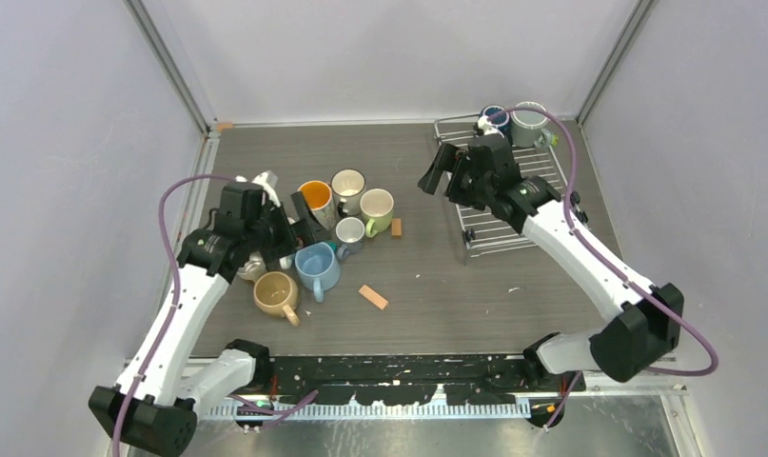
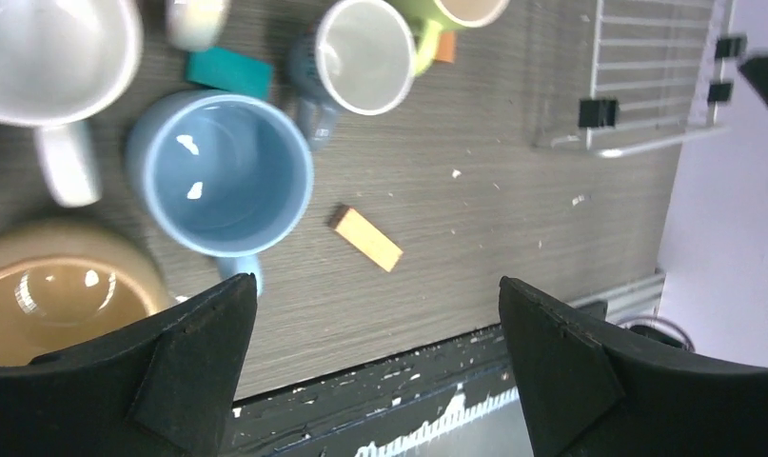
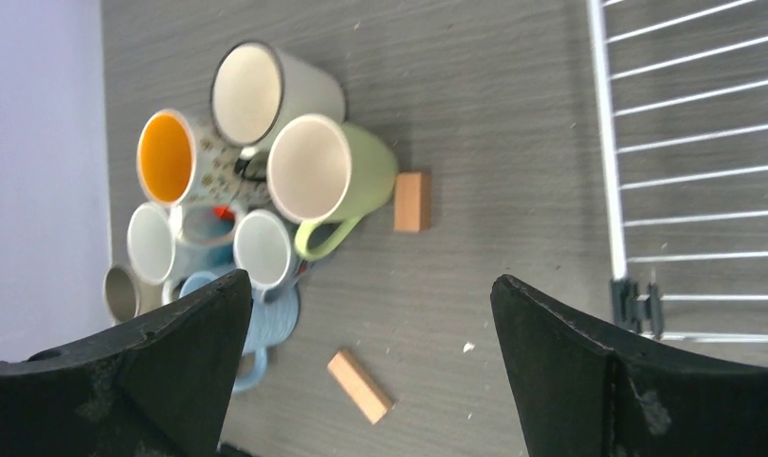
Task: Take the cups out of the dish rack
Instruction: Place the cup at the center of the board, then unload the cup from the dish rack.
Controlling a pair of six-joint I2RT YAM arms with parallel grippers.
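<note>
The silver wire dish rack (image 1: 496, 234) stands at the back right, with a navy cup (image 1: 495, 118) and a grey-green cup (image 1: 529, 125) at its far end. Several cups are clustered on the table at left: orange-lined (image 1: 316, 199), white (image 1: 348, 186), lime green (image 1: 377, 210), light blue (image 1: 317, 268), tan (image 1: 276, 293). My left gripper (image 2: 378, 295) hovers open and empty above the light blue cup (image 2: 218, 171) and tan cup (image 2: 56, 295). My right gripper (image 3: 370, 286) is open and empty, raised over the table just left of the rack (image 3: 694, 171).
An orange block (image 1: 373, 297) lies on the table in front of the cluster, and a smaller one (image 1: 396, 228) sits beside the lime green cup. A teal block (image 2: 229, 71) lies among the cups. Grey walls close in the left, right and back.
</note>
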